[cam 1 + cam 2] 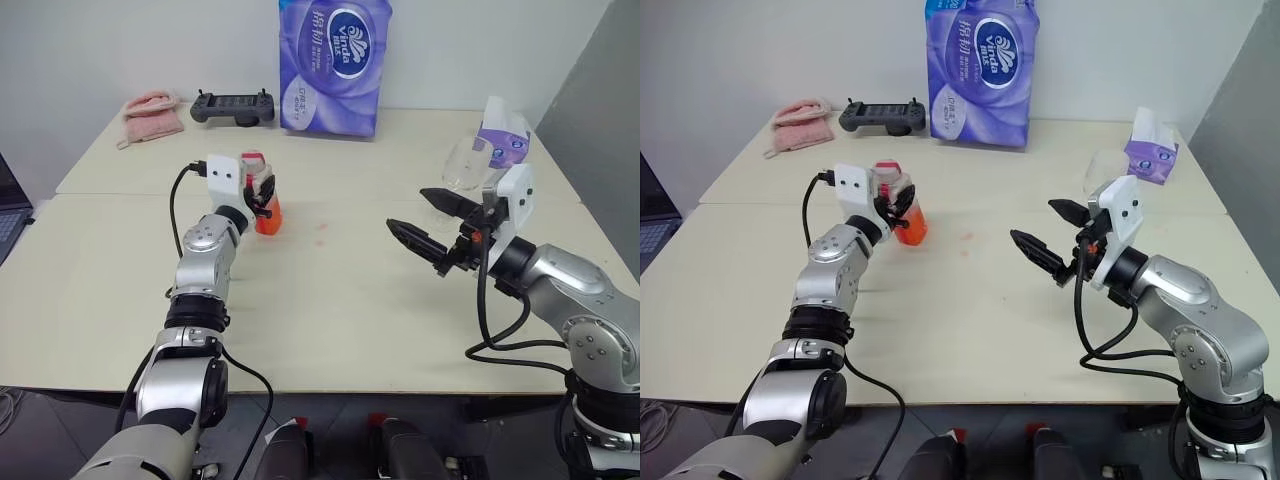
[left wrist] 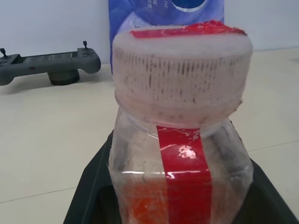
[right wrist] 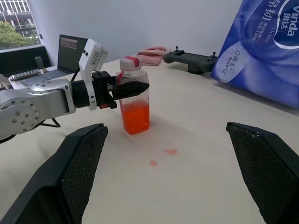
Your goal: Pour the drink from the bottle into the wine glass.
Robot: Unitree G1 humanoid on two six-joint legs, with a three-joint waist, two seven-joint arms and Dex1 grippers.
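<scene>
The bottle (image 1: 266, 207) stands upright on the table (image 1: 340, 300), left of centre. It is clear plastic with a red label strip and a pink-and-white cap (image 2: 182, 70). The orange-red drink (image 3: 135, 116) fills its lower half. My left gripper (image 3: 135, 88) is shut on the bottle just below the cap, reaching level from the near side. My right gripper (image 1: 408, 210) hangs open and empty above the table on the right, pointing toward the bottle. The wine glass (image 1: 462, 165) stands upright behind the right gripper, partly hidden by it.
A tall purple tissue pack (image 1: 335, 65) stands at the back, with a grey game controller (image 1: 233, 106) and a pink cloth (image 1: 152, 115) to its left. A small tissue packet (image 1: 503, 140) sits behind the glass. Reddish spots (image 3: 170, 151) mark the table. A laptop (image 3: 70, 51) lies at the far left.
</scene>
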